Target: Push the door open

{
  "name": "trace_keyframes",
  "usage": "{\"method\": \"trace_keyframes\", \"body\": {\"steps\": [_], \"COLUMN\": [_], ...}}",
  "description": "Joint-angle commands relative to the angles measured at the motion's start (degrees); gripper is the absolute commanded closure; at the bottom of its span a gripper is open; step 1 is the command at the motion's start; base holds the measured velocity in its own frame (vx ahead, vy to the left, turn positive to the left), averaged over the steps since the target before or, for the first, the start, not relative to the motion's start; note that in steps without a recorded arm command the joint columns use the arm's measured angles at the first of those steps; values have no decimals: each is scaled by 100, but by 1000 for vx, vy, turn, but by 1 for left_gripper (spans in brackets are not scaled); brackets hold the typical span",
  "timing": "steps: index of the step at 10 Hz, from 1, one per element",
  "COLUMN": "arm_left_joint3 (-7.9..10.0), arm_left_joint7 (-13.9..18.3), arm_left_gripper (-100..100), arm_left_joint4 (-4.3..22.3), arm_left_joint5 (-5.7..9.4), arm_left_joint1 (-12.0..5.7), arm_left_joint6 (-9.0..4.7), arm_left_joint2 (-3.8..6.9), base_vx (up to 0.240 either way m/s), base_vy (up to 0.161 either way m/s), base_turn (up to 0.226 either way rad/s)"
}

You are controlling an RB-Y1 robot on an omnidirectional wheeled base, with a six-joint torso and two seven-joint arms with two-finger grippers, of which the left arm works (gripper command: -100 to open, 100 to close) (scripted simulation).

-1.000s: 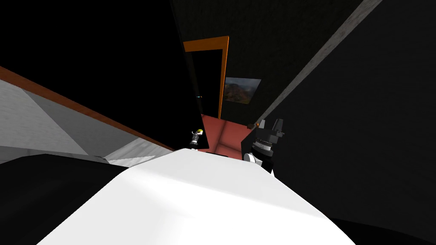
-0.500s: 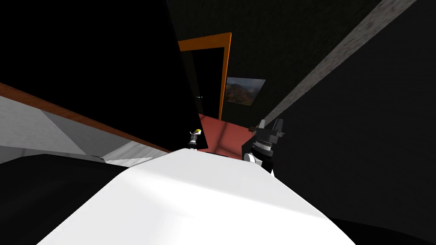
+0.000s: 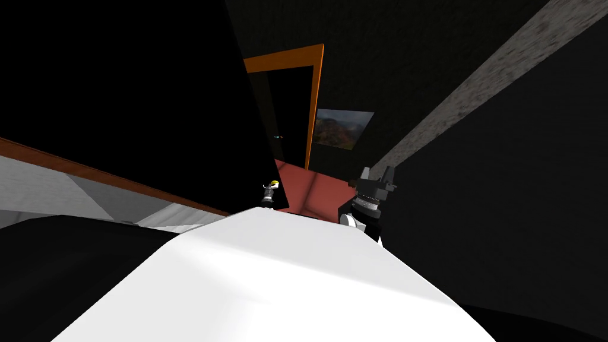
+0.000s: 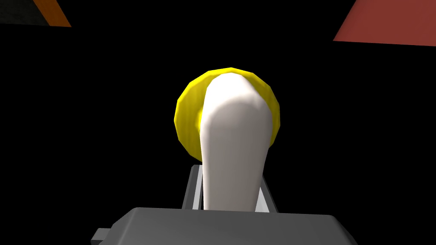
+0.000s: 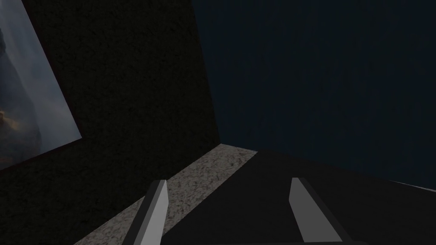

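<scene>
Against the dim red floor point(image 3: 309, 193), the black door point(image 3: 178, 101) looms at the robot's left, its white lever handle point(image 4: 234, 140) clenched in the left pincer point(image 4: 230, 189), right pincer point(image 3: 375, 175) released; the door's arc could wrench the smooth lever free mid-push.

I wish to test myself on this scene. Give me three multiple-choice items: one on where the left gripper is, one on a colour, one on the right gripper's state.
1. The left gripper is at: A) the wall picture; B) the door handle; C) the floor.
2. The round plate behind the handle is: A) yellow; B) blue; C) green.
3. The right gripper is: A) shut on the handle; B) shut on a cup; C) open, empty.
Key: 1 B, its fingers press the handle's sides; 2 A, yellow shows behind the handle; 3 C, its fingers stand apart, nothing between.
</scene>
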Motion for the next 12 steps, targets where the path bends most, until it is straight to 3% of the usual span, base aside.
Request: {"method": "trace_keyframes", "body": {"steps": [1,12], "arm_left_joint3": [105,832], "arm_left_joint7": [-26,-250], "arm_left_gripper": [100,100], "arm_left_joint4": [-64,38], "arm_left_joint5": [48,418], "arm_left_joint1": [-8,-30], "arm_left_joint6": [0,-40], "arm_left_joint2": [53,93], "base_vx": [210,194], "base_vy": [2,-7], "base_turn": [45,58]}}
